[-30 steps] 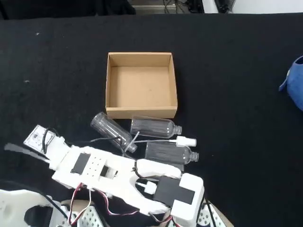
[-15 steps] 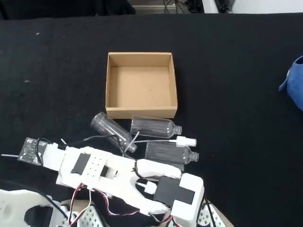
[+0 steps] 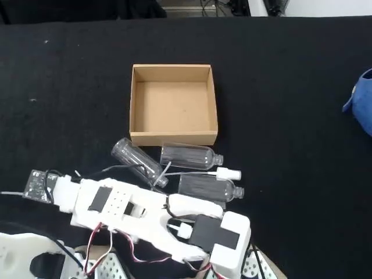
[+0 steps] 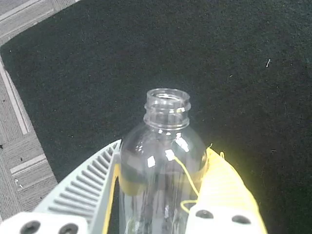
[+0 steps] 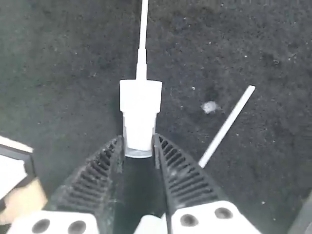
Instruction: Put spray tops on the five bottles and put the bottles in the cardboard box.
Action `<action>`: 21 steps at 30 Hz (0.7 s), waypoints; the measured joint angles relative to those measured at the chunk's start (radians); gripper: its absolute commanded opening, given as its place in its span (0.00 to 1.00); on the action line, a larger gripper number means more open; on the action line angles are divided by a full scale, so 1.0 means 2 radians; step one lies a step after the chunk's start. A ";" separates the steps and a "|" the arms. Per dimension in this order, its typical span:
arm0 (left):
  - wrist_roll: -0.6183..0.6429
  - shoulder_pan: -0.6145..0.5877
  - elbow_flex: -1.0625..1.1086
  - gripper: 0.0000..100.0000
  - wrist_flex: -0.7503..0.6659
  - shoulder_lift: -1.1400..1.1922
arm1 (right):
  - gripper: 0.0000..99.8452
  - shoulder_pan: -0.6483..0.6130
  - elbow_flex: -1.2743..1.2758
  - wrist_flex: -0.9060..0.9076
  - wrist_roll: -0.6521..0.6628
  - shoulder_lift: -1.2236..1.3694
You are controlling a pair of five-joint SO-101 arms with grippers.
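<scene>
High view, cardboard box (image 3: pixel 173 138): open, upper centre of the frame, on the black table cloth (image 3: pixel 290 174).
High view, bottles: three clear ones lie on their sides just below the box. The slanted bottle (image 3: pixel 138 161) is at left, the upper bottle (image 3: pixel 190 156) just beside the box's front wall, and the lower bottle (image 3: pixel 209 188) beneath that.
High view, loose spray top (image 3: pixel 228 173): white, right of centre, between the necks of the upper and lower bottles.
High view, arm (image 3: pixel 133 209): white, stretched across the lower left of the frame; its side cannot be told.
High view, blue thing (image 3: pixel 363 107): at the right edge.
Left wrist view, left gripper (image 4: pixel 165 161): fingers pressed against both sides of the held bottle (image 4: pixel 167 122), whose neck is open, with no top.
Left wrist view, floor tiles (image 4: pixel 19 122): grey, past the cloth's edge.
Right wrist view, right gripper (image 5: pixel 138 146): pinching the held spray top (image 5: pixel 140 105), whose thin tube points straight away over the cloth.
Right wrist view, loose tube (image 5: pixel 226 126): white, on the cloth near the held top, not touching it.
</scene>
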 measured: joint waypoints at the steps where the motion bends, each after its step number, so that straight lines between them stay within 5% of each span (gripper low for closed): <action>1: 0.000 0.000 0.000 0.03 0.000 0.000 | 0.01 0.004 0.000 0.008 0.000 -0.006; 21: 0.000 0.000 0.000 0.03 0.018 0.000 | 0.20 0.034 -0.064 0.081 -0.012 -0.008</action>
